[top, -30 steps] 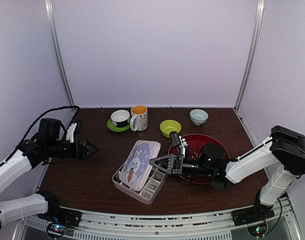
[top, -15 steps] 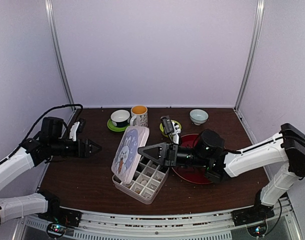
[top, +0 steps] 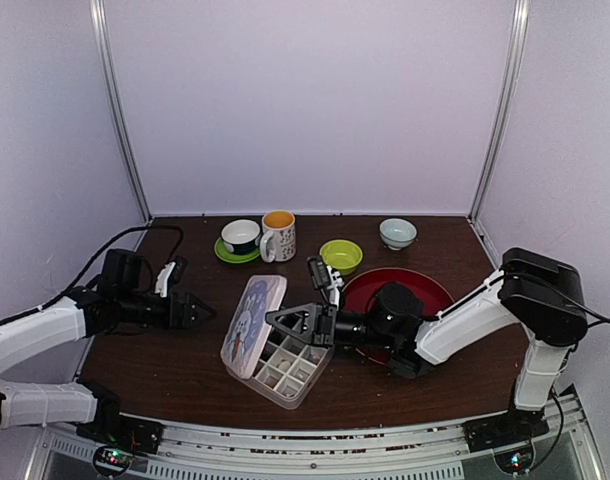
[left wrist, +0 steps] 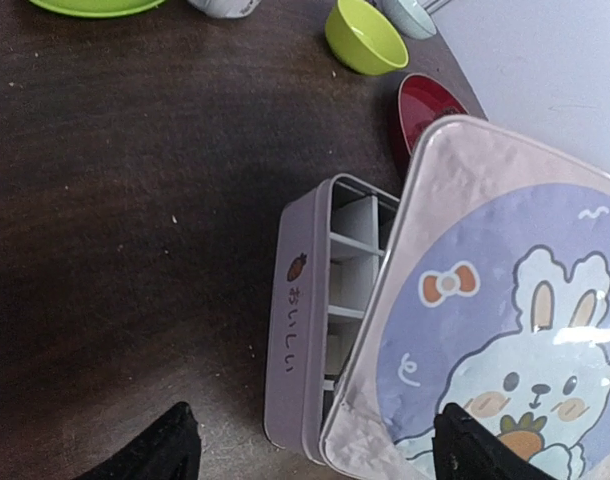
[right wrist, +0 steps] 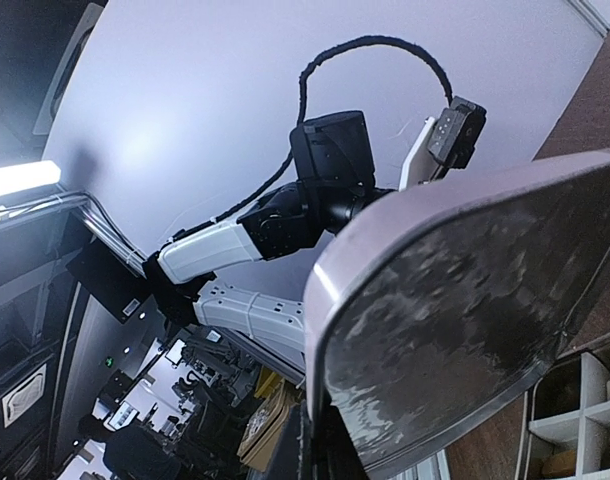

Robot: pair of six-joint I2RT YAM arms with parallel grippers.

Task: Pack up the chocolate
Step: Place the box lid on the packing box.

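Note:
A pale divided box [top: 285, 375] sits at the table's front centre. Its rabbit-print lid [top: 247, 315] stands tilted almost upright on the box's left side. My right gripper [top: 282, 322] is shut on the lid's right edge; in the right wrist view the lid [right wrist: 455, 300] is above and to the right of the fingers. Small brown and cream chocolates [right wrist: 563, 462] lie in some compartments. My left gripper [top: 203, 312] is open and empty just left of the lid. In the left wrist view the box wall [left wrist: 295, 320] and the lid [left wrist: 495, 330] lie ahead of the gripper [left wrist: 320, 460].
A red plate [top: 437, 288] lies under my right arm. Along the back stand a cup on a green saucer [top: 240, 240], a mug [top: 278, 235], a green bowl [top: 341, 255] and a pale bowl [top: 397, 232]. Walls close in on the left, the back and the right.
My right gripper has swung the lid up from a lower tilt to nearly upright, moving left. My left gripper has moved right, toward the lid.

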